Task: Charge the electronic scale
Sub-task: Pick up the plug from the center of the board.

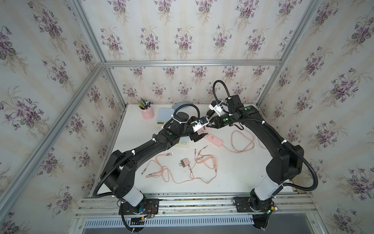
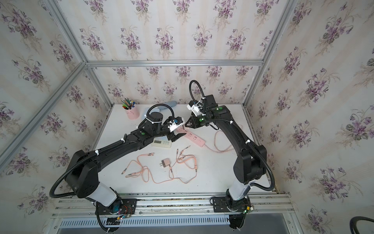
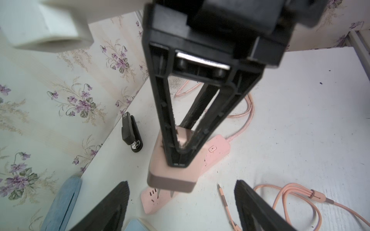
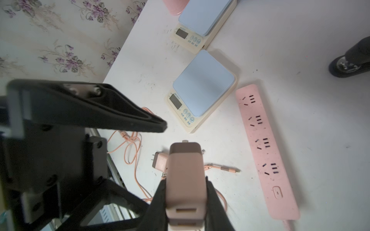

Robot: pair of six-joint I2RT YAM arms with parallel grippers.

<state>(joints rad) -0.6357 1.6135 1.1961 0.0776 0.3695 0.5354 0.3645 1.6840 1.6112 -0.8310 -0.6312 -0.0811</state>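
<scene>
Two scales (image 4: pixel 203 86) (image 4: pixel 204 16), labels unreadably small; right end effector (image 4: pixel 185 181) pinches pink charger (image 4: pixel 185 160); left end effector (image 3: pixel 181 183) spread.

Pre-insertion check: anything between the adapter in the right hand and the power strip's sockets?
Nothing visible does. The adapter in the right hand hangs near the power strip, all sockets bare; the open left hand sits close beside it, not beneath.

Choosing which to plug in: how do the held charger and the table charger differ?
The held charger is clamped in the right gripper above the strip; the table charger lies ungripped on the table. The held charger's prongs point down; the table charger's point sideways. Both are pink.
</scene>
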